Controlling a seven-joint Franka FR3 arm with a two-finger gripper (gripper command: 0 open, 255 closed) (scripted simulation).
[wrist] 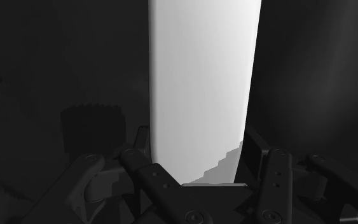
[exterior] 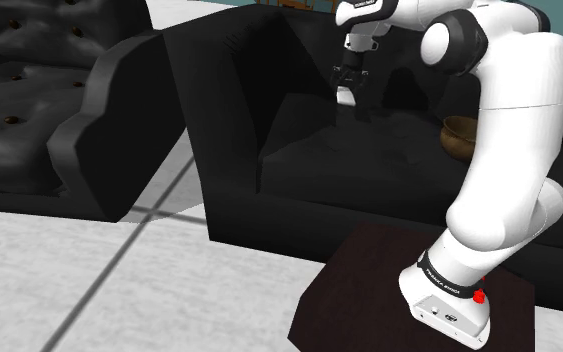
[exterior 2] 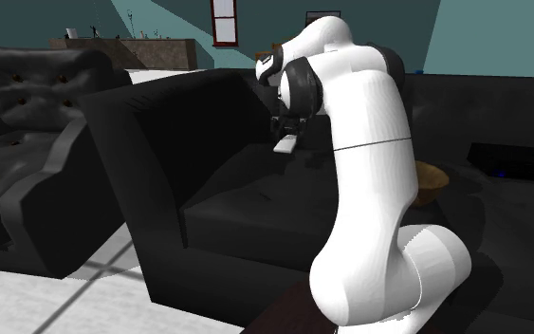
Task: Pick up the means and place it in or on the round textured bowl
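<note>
- Slippage is the first risk: the gripper (exterior: pixel 347 88) has its fingers closed tight on one end of the white slab (exterior: pixel 346 98), held just above the black sofa (exterior: pixel 369 170) seat, and a fast swing could twist it loose.
- The brown bowl (exterior: pixel 461 135) sits well apart on the shoulder view's right, partly behind the arm (exterior: pixel 514 130). The long slab may clip its rim.
- A high release could tip the bowl.

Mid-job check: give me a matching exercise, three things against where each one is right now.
Things:
1 white object
2 round bowl
3 stand

Places:
a on the black sofa seat
b at the shoulder view's lower right
c clasped between the fingers of the gripper

Pairs: 1-c, 2-a, 3-b.
</note>
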